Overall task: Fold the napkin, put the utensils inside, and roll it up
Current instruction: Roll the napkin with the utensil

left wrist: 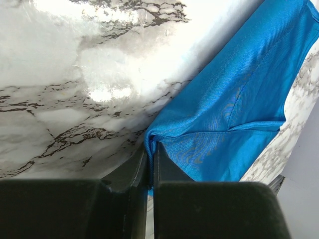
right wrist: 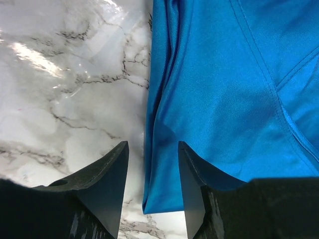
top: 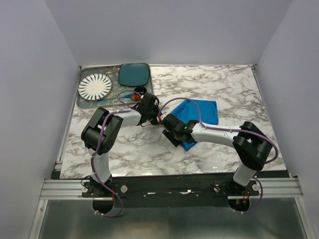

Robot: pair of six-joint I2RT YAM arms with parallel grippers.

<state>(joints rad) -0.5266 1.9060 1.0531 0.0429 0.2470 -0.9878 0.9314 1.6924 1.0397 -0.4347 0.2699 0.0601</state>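
The bright blue soft cloth napkin (top: 202,113) is lying partly folded on the white marble tabletop (top: 124,149), just toward 3 o'clock from its centre. The left gripper (left wrist: 151,149) is pinching the napkin's 9 o'clock corner, fingers (left wrist: 134,169) pressed together on the cloth. The right gripper (right wrist: 152,147) is holding its fingers spread astride the napkin's 6 o'clock edge, possibly touching it.

A glossy rectangular table topped in white marble pattern with grey veins (top: 224,89) fills the enclosure, shut in by plain pale lavender-grey walls at the back (top: 169,30), left (top: 30,99) and right (top: 294,74). Overhead light throws bright white glare patches (left wrist: 107,93) on its surface. A ribbed aluminium rail (top: 65,188) runs along the near edge, with a dull grey metal sheet (top: 164,224) below.
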